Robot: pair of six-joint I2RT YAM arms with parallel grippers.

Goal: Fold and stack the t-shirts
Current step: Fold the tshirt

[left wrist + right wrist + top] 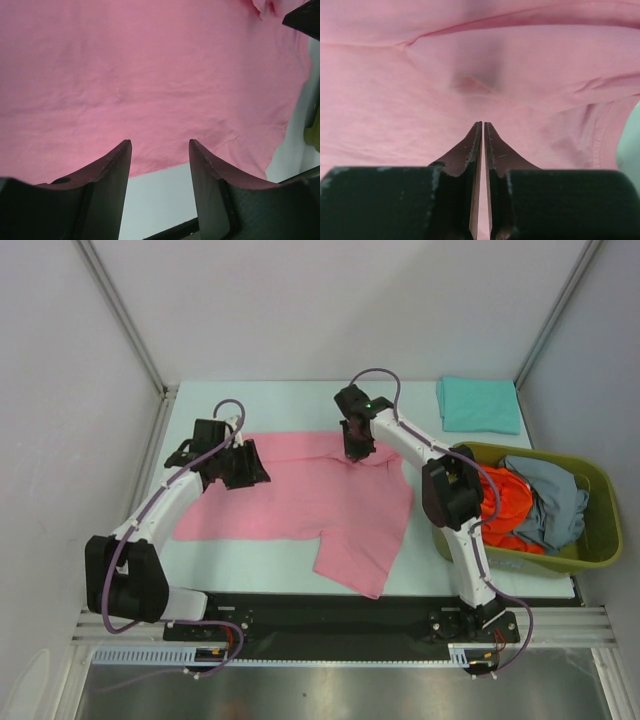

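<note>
Garment under handling: a pink soft-cloth t-shirt, lying spread and mostly flat at the middle of the pale table, with one sleeve reaching toward 6 o'clock and a little rumpling at its 1 o'clock corner.

Left gripper sits over the shirt's 10 o'clock part. In the left wrist view its fingers stand moderately apart, with nothing between them except cloth and bare table beneath.

Right gripper is at the shirt's 1 o'clock edge. In the right wrist view its fingers are drawn together to a thin slit. A small pucker of cloth lies just ahead of the tips. Whether any fabric is pinched cannot be told from this angle.

A teal folded cloth t-shirt lies flat at 1 o'clock of the table, well apart from the pink one.

An olive-green plastic basket stands at 3 o'clock. It holds an orange-red crumpled t-shirt and a grey-blue crumpled t-shirt, which touch each other.
</note>
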